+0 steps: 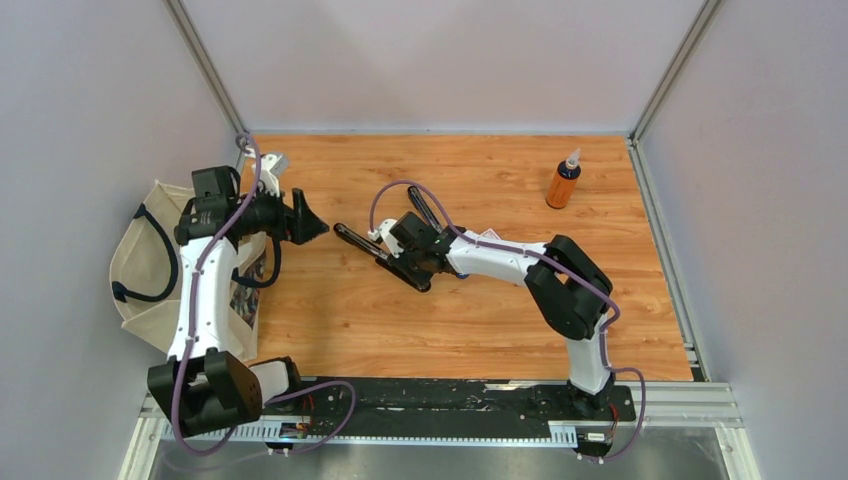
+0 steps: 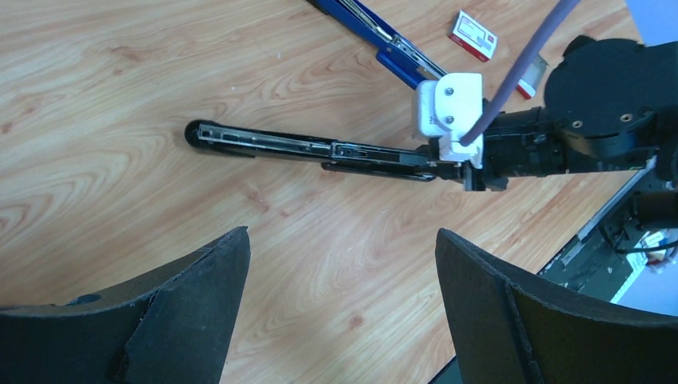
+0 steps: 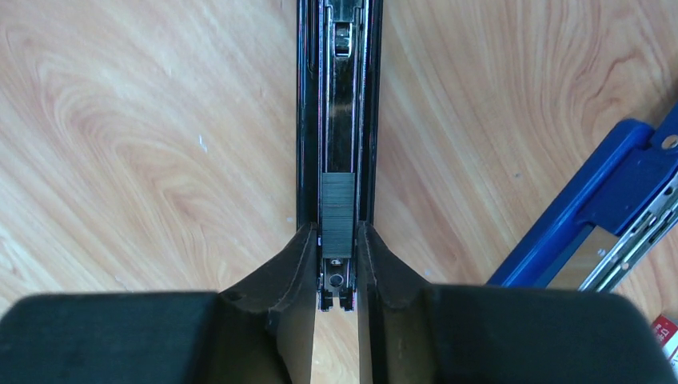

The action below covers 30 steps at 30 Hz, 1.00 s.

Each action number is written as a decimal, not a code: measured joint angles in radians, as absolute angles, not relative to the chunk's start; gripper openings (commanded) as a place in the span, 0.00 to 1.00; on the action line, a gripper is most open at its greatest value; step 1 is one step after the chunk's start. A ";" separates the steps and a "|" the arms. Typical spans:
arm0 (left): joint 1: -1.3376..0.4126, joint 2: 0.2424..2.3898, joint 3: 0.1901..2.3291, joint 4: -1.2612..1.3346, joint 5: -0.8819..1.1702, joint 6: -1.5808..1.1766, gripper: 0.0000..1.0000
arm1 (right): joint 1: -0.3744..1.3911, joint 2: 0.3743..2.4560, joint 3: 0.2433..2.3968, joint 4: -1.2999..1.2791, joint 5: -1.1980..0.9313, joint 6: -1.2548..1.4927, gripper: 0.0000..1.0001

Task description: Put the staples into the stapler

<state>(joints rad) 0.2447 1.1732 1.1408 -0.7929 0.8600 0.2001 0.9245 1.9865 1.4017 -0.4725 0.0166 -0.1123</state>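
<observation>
A black stapler (image 1: 352,236) lies opened flat on the wooden table, its magazine channel facing up (image 2: 272,144). A silvery-grey staple strip (image 3: 338,210) sits in that channel. My right gripper (image 3: 337,234) is closed narrowly at the channel's near end, its fingertips flanking the strip's near end; it also shows in the top view (image 1: 395,260). The white staple box with a red label (image 2: 473,35) lies beyond the right wrist. My left gripper (image 2: 342,240) is open and empty, hovering left of the stapler (image 1: 308,226).
A blue stapler (image 2: 376,36) lies opened just beyond the black one and also shows in the right wrist view (image 3: 608,216). An orange bottle (image 1: 563,182) stands at the back right. A cream tote bag (image 1: 145,262) lies off the table's left edge.
</observation>
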 measured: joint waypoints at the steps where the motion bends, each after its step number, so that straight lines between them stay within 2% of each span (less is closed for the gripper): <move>1: 0.228 1.183 1.139 -0.786 0.852 0.206 0.93 | 0.919 1.972 1.382 -0.472 0.006 -0.125 0.18; 16: 0.064 1.625 1.168 -0.768 0.627 0.169 0.94 | 0.908 1.810 1.167 -0.446 -0.081 -0.182 0.18; 30: 0.002 1.822 1.221 -0.739 0.535 0.125 0.94 | 0.912 1.805 1.156 -0.431 -0.084 -0.181 0.18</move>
